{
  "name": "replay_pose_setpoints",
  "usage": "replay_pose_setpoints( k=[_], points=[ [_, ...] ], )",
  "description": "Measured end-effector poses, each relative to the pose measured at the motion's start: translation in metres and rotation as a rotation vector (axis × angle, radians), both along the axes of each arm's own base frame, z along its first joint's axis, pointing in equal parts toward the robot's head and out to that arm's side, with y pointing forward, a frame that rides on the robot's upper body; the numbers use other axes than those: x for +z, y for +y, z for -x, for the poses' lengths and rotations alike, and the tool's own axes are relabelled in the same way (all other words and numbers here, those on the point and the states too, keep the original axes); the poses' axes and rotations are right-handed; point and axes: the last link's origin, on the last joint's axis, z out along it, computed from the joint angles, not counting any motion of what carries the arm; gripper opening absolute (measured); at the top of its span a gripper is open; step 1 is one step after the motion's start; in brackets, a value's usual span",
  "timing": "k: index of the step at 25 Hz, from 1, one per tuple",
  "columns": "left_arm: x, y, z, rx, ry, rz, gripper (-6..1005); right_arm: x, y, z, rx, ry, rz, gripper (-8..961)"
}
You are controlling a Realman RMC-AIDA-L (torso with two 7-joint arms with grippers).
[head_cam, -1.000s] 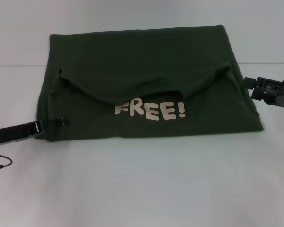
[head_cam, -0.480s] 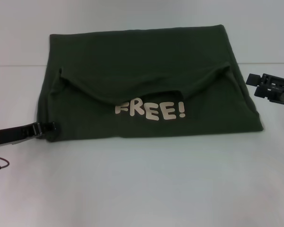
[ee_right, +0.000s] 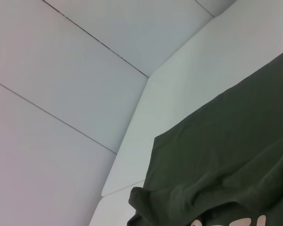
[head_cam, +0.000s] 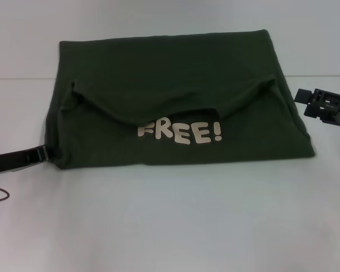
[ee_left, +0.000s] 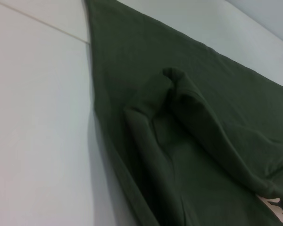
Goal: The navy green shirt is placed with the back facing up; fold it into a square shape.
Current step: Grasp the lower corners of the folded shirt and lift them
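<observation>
The left gripper (head_cam: 42,153) sits low at the near left corner of the navy green shirt (head_cam: 170,90), its tip just at the cloth edge; I cannot tell how far it is open or whether it holds fabric. The shirt lies folded on the white table (head_cam: 170,226), long axis left to right, "FREE!" lettering (head_cam: 179,132) facing up (partly hidden under a sagging flap). The right gripper (head_cam: 317,105) hovers beside the right edge, apart from the cloth, its jaws open.

We see a white table (head_cam: 170,226) with a thin seam line (head_cam: 17,78) and pale wall panels (ee_right: 61,70) behind it.
</observation>
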Motion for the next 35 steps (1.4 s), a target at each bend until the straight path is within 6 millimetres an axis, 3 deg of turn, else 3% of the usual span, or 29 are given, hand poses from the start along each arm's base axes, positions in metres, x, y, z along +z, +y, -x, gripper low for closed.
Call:
replay_pose_setpoints(
  k=[5,9,13,18,28,35],
  points=[
    [0.002,0.001,-0.005,-0.018,-0.009,0.031,64,0.001,0.000,0.000,0.005,-0.016,0.012,849],
    [0.016,0.004,-0.011,0.016,-0.110,0.053,-2,0.005,0.003,-0.003,0.009,-0.097,0.058,849],
    [0.031,0.008,-0.013,0.062,-0.201,0.048,-1,0.015,0.014,-0.007,-0.018,-0.220,0.114,849],
    [0.033,0.009,-0.012,0.086,-0.207,0.044,-1,0.017,0.033,-0.009,-0.079,-0.383,0.142,848],
    [0.030,0.008,-0.011,0.093,-0.215,0.038,-2,-0.008,0.057,0.005,-0.105,-0.599,0.194,848],
    [0.029,0.007,-0.011,0.096,-0.219,0.036,-2,-0.028,0.060,0.003,-0.099,-0.670,0.172,849]
  ],
)
